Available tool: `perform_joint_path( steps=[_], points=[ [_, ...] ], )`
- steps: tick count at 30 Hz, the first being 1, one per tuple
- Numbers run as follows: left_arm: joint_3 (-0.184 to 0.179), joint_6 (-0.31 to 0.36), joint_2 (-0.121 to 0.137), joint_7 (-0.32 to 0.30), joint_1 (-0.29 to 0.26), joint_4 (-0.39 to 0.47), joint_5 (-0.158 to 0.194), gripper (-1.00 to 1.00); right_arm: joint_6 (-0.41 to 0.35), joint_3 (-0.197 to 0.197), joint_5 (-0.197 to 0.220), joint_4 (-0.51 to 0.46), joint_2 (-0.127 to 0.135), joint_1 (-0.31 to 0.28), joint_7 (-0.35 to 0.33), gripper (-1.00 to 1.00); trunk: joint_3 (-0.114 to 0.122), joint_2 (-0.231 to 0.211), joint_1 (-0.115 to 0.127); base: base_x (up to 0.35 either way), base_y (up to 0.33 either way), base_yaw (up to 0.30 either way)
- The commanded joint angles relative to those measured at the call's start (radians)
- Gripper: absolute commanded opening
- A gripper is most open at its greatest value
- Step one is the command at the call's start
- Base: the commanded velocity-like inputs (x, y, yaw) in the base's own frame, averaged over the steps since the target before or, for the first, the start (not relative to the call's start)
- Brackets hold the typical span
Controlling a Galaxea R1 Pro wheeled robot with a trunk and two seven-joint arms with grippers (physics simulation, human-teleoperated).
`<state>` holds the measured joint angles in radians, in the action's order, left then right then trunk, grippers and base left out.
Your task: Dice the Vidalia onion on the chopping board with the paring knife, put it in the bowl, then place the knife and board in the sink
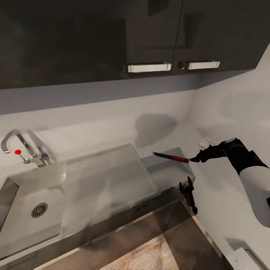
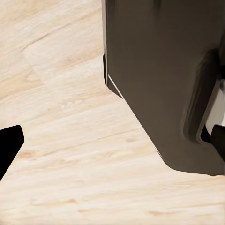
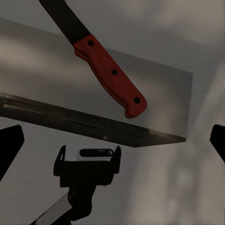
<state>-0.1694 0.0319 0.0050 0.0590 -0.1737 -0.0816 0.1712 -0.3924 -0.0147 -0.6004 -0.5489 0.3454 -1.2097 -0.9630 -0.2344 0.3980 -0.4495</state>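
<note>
The right jaws stand wide open, gripping nothing: in the right wrist view their dark fingertips (image 3: 9, 147) sit at the frame's two sides. The paring knife (image 3: 110, 70) lies ahead of them, not between them. In the head view its red handle ends just beside the jaws' tip and its dark blade points toward the sink (image 1: 26, 221). I cannot tell whether the knife touches the counter (image 1: 168, 174) below it.

The right arm (image 1: 240, 157) reaches in level from the right, forearm stretched along the white side wall (image 1: 232, 112). The knife is over the counter's right end, close to that wall and near the front edge.

Just to the left is the drainboard (image 1: 108, 180), then the basin and the faucet (image 1: 20, 144).

The left jaws also look open, one fingertip (image 2: 9, 145) at the frame edge, facing light wood floor (image 2: 61, 93) beside a dark cabinet corner (image 2: 159, 70).
</note>
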Motion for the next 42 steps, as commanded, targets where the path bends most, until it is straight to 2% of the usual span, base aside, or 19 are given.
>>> perform_joint_path(
  steps=[1,14,33,42],
  points=[
    [-0.009,0.002,0.0,0.001,-0.001,-0.001,0.01,1.0,-0.006,-0.001,-0.002,-0.002,0.0,-0.001,-0.004,1.0,-0.003,0.002,0.0,0.0,0.0,0.0],
    [-0.009,0.002,0.0,0.001,-0.001,-0.001,0.01,1.0,-0.006,-0.002,-0.002,-0.002,0.0,-0.001,-0.003,1.0,-0.022,0.002,0.0,0.0,0.0,0.0],
    [-0.009,0.002,0.0,0.001,-0.001,-0.001,0.01,1.0,-0.005,-0.004,-0.002,-0.002,-0.002,-0.001,-0.003,1.0,-0.023,0.002,0.0,0.001,0.0,0.0],
    [-0.009,0.002,0.0,0.001,-0.001,-0.001,0.01,1.0,-0.005,-0.004,-0.002,-0.002,-0.003,-0.001,-0.003,1.0,-0.023,0.002,0.0,0.142,0.0,0.0]
  ],
)
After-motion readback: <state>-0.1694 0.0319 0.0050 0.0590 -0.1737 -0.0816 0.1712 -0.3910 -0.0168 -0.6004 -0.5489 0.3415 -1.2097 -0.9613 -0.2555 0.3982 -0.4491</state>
